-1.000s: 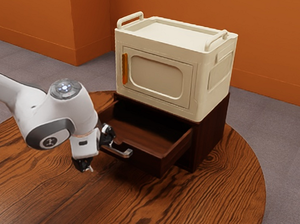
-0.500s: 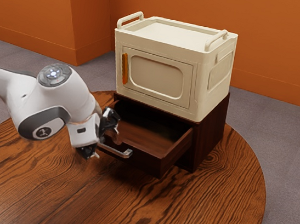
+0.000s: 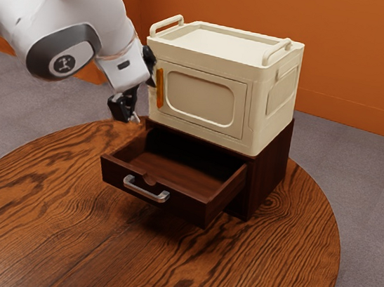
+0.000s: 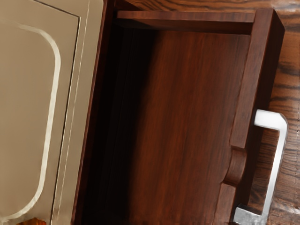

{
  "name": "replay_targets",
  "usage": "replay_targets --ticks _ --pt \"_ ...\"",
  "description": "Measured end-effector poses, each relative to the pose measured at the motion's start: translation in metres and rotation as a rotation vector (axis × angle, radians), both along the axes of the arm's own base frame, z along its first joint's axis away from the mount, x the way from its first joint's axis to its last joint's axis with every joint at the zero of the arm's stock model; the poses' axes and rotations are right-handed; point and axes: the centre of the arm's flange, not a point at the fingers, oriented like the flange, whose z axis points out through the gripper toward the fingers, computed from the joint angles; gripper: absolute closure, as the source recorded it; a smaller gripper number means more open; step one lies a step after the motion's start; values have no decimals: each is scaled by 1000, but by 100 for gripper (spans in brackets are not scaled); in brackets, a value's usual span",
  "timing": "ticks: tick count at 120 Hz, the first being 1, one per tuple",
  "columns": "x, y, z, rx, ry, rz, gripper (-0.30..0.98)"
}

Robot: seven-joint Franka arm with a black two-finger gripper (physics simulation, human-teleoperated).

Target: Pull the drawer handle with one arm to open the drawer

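Observation:
My gripper (image 3: 145,100) is open in the exterior view, raised above the drawer's left end and in front of the cream box, with nothing between its fingers. Below it, the dark wood drawer (image 3: 190,203) stands pulled out of its cabinet (image 3: 269,171), its inside exposed. The silver handle (image 3: 146,193) on the drawer front is free of the gripper. From the hand, the wrist view looks down on the drawer (image 4: 192,117) and its silver handle (image 4: 276,164).
A cream box (image 3: 205,99) with an orange door handle (image 3: 160,87) rests on the cabinet, close to the gripper. The round wooden table (image 3: 59,239) extends around the cabinet and in front of the drawer.
My hand has risen from beside the drawer handle to the height of the cream box's door. The drawer stands out as far as before, its handle now in full view.

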Motion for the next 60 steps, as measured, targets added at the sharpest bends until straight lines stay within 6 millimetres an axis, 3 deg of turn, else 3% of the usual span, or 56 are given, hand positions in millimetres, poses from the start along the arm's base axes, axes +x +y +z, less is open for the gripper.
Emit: replay_targets --ticks 12,39,60 --pt "-2 5 29 -36 46 130 0" --pt "-17 7 66 -107 162 412 0" --pt "-28 13 66 -127 230 598 0"
